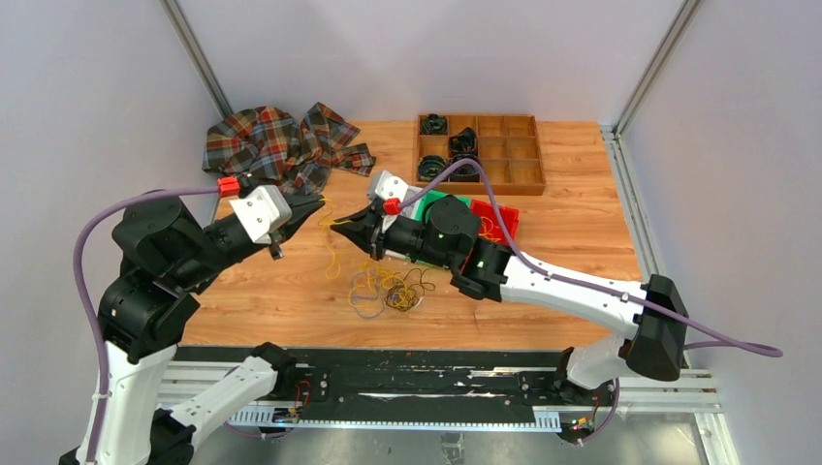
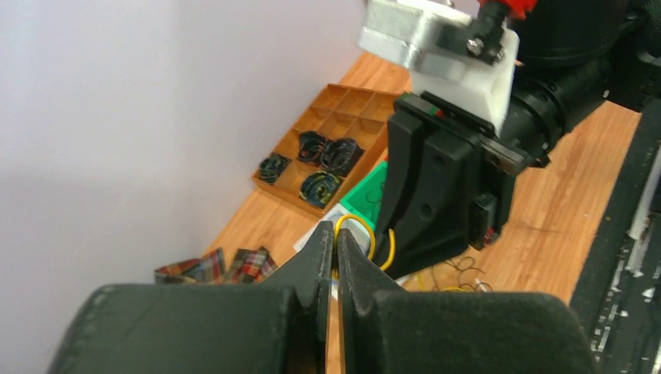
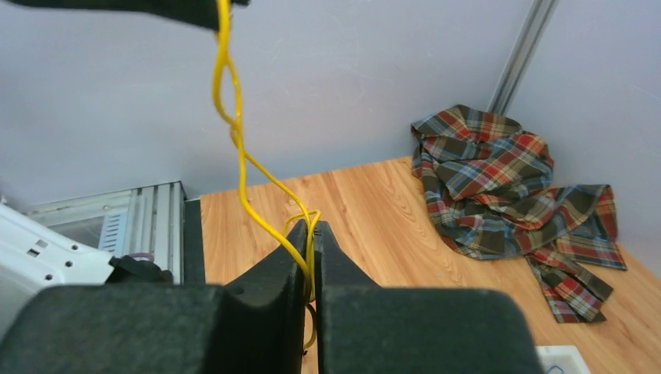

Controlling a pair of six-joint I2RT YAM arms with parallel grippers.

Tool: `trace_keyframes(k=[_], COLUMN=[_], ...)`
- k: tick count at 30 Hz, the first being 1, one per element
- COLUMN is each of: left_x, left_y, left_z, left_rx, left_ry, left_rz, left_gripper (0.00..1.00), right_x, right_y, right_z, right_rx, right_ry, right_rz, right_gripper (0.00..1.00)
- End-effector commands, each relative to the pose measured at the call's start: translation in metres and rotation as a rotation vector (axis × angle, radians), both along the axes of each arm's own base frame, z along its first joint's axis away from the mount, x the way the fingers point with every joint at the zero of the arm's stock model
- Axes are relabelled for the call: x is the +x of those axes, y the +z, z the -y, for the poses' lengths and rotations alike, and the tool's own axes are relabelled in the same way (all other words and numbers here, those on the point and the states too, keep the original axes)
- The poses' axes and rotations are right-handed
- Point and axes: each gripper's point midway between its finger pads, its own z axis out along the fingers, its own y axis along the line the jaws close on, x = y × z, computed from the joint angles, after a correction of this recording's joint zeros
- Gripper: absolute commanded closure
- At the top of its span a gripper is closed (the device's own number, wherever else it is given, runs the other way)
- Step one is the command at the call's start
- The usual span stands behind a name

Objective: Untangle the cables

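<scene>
Yellow cable [image 3: 224,35] is stretching, twisted, btwn left gripper [image 2: 335,243] & right gripper [image 3: 310,234], both pinching it shut. Cable clump [image 1: 393,288] is lying on desk [image 1: 582,242] below right gripper. Thin, light, floppy, prob. slippery, so pinching close to the twist is looking best.

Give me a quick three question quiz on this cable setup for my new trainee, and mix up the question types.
1. True or false: the left end effector and right end effector are both shut on the yellow cable.
2. The cable clump: A hangs aloft; B lies on the table; C lies on the floor.
3. What sits in some tray compartments?
Key: 1 true; 2 B; 3 black coils.
</scene>
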Motion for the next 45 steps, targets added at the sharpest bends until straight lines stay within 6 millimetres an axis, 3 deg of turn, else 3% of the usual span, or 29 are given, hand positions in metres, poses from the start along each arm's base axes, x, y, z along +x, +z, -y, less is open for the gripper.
trace_keyframes(k=[1,4,6,8,9,13,16,21,29,33,35,38,45], left_x=[-0.001,0.015,0.023,0.027,0.028,0.028,0.03,0.029,0.027,0.026,0.027,0.028,0.029], left_y=[-0.015,-0.043,-0.063,-0.08,-0.087,-0.105,-0.112,-0.127,-0.126,-0.127,-0.127,-0.129,-0.126], left_z=[0.0,-0.008,-0.012,-0.017,-0.019,-0.024,-0.027,-0.029,-0.031,-0.031,-0.031,-0.032,-0.033], left_rx=[0.003,0.062,0.129,0.189,0.213,0.269,0.294,0.34,0.336,0.339,0.339,0.347,0.352], left_ry=[0.004,0.081,0.109,0.127,0.134,0.143,0.154,0.15,0.154,0.153,0.154,0.162,0.173], left_rz=[-0.037,-0.08,-0.107,-0.127,-0.133,-0.147,-0.164,-0.211,-0.208,-0.216,-0.221,-0.235,-0.235], left_gripper=[0.84,0.49,0.35,0.06,0.01,0.02,0.02,0.02,0.02,0.02,0.02,0.02,0.02], right_x=[0.031,0.062,0.079,0.092,0.096,0.116,0.128,0.151,0.187,0.198,0.201,0.205,0.196], right_y=[0.015,-0.007,-0.031,-0.053,-0.061,-0.094,-0.108,-0.12,-0.09,-0.068,-0.068,-0.089,-0.176], right_z=[0.028,0.06,0.088,0.118,0.134,0.199,0.241,0.29,0.317,0.322,0.323,0.319,0.32], right_rx=[0.052,0.011,-0.027,-0.055,-0.066,-0.13,-0.16,-0.182,-0.106,-0.047,-0.049,-0.083,-0.268], right_ry=[-0.112,-0.219,-0.286,-0.375,-0.42,-0.619,-0.768,-0.984,-1.093,-1.085,-1.093,-1.085,-1.109], right_rz=[-0.032,-0.174,-0.26,-0.295,-0.301,-0.353,-0.349,-0.326,-0.279,-0.281,-0.282,-0.307,-0.445], right_gripper=[0.99,0.99,0.99,0.99,0.99,0.99,0.99,0.99,0.99,0.99,0.99,0.99,0.99])
